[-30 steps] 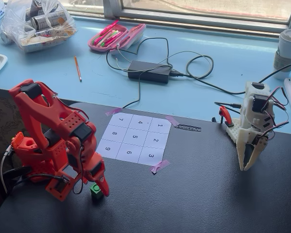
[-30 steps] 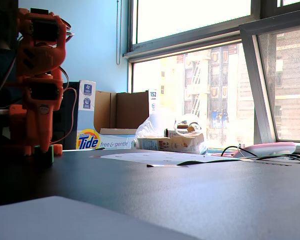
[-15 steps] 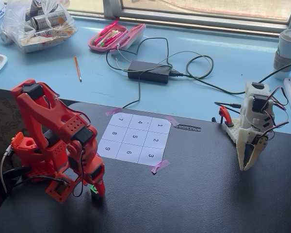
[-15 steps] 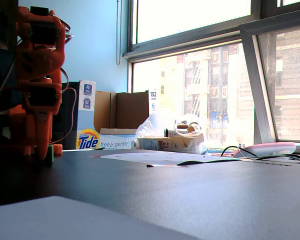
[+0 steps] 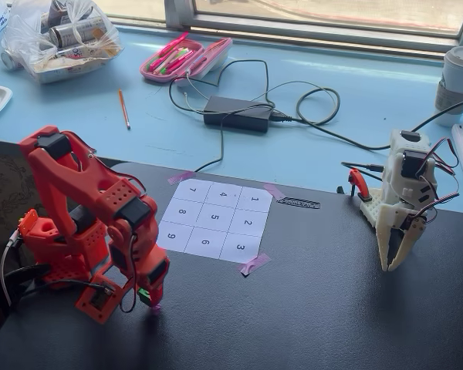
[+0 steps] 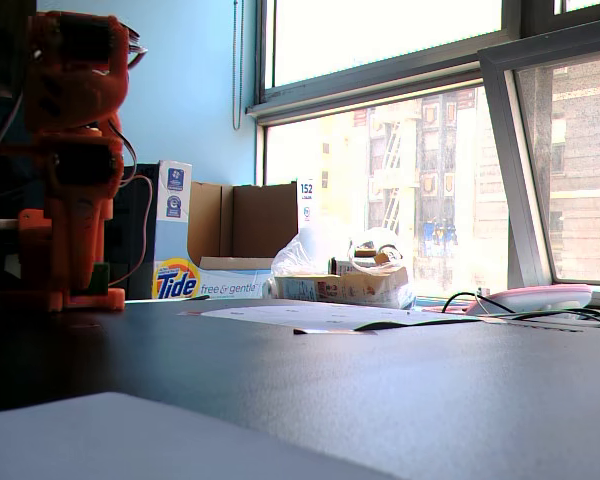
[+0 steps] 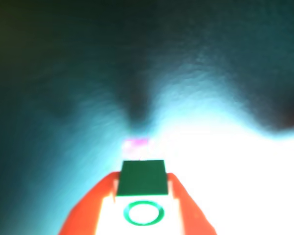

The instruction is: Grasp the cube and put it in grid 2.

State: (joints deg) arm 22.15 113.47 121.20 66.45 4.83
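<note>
One green cube (image 7: pixel 141 178) — ring-marked — pinched in the orange gripper (image 7: pixel 139 196).

Light source: daylight from the windows (image 6: pixel 400 170), strong in both fixed views.
High fixed view: evenly bright, sharp; soft shadows on the black table (image 5: pixel 332 308).
Low fixed view: backlit; the orange arm (image 6: pixel 70 160) is dark, the near table blurred.
Wrist view: heavily blurred, white glare at right, dark top corners; only the cube (image 7: pixel 142 177) reads clearly.
</note>
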